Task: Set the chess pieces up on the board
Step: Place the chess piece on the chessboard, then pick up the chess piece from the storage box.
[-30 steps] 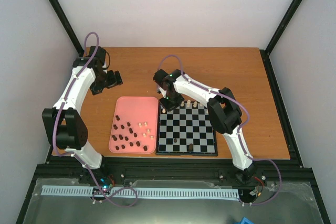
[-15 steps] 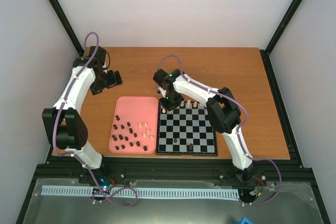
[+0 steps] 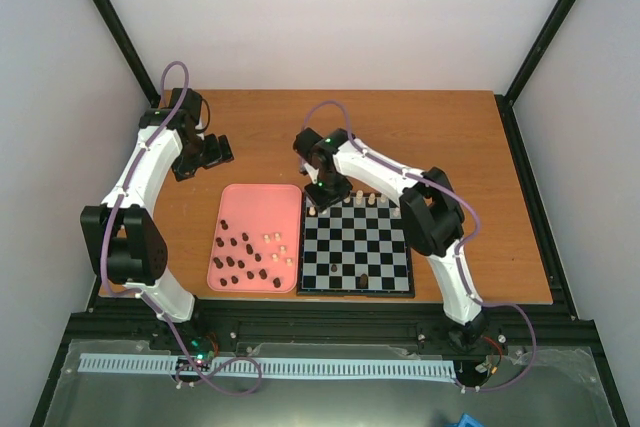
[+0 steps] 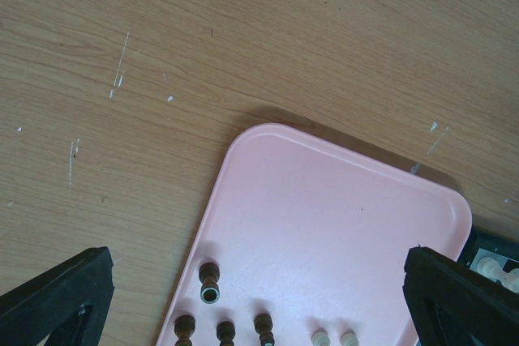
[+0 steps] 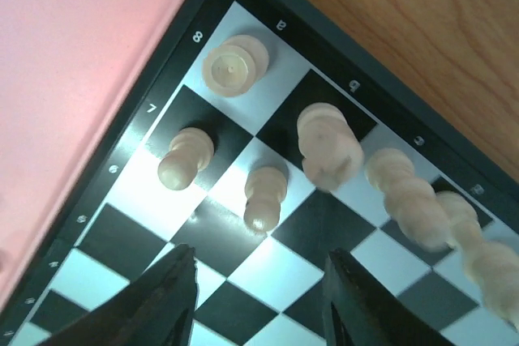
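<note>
Pawn placement looks done: my right hand [image 5: 259,285], spread and empty, barely shifts from a second ago, over cream pawns [image 5: 263,196] at eleven o'clock on the board [image 5: 324,216].

Over on the right wrist view, the cream pieces [image 5: 409,200] lined along the board [image 5: 113,241] smear into a blur, and the last one is sliced off at the right edge. On the left wrist view, the pink tray [image 4: 340,224] runs off the bottom, clipping the dark pieces [image 4: 225,332] there. From above, the kinds of pieces are too small to tell.
</note>
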Controlling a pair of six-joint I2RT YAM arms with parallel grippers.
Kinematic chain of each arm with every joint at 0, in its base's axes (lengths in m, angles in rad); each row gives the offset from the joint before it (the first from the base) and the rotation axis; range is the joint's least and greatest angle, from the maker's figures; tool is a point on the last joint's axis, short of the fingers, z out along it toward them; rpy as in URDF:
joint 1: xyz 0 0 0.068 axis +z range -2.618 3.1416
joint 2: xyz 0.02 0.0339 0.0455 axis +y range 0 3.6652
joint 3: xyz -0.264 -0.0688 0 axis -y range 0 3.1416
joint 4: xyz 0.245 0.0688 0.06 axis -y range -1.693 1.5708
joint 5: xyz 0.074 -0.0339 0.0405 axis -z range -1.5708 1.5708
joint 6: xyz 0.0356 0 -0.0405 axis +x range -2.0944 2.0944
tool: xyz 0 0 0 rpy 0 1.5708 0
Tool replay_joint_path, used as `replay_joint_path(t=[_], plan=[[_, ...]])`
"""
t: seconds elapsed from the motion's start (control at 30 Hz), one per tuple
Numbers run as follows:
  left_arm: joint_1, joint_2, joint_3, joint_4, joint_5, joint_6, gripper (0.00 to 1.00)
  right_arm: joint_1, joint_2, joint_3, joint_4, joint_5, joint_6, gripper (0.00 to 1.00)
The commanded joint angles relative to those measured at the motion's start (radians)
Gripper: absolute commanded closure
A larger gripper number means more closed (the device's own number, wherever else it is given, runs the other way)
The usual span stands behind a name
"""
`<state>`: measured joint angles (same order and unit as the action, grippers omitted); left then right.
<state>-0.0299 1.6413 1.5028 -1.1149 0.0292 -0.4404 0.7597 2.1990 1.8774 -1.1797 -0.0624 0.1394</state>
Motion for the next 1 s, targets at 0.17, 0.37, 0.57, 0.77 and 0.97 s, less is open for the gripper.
replay_joint_path(t=[0.17,0.37,0.57,0.77,0.97], plan=[[0.006,0.006,0.053,-0.003,-0.007,0.014,0.0,0.058,-0.132,0.071,-0.075,-0.041,0.006,0.49],[0.006,0.007,0.059,-0.003,0.005,0.011,0.0,0.138,-0.044,0.207,-0.074,-0.083,-0.004,0.49],[0.007,-0.006,0.05,-0.006,0.006,0.011,0.0,0.195,0.067,0.293,-0.065,-0.141,0.008,0.53],[0.006,-0.018,0.04,-0.003,0.014,0.011,0.0,0.241,0.142,0.299,-0.056,-0.165,-0.011,0.54],[0.006,-0.018,0.041,0.0,0.014,0.011,0.0,0.244,0.189,0.3,-0.045,-0.184,-0.023,0.58]])
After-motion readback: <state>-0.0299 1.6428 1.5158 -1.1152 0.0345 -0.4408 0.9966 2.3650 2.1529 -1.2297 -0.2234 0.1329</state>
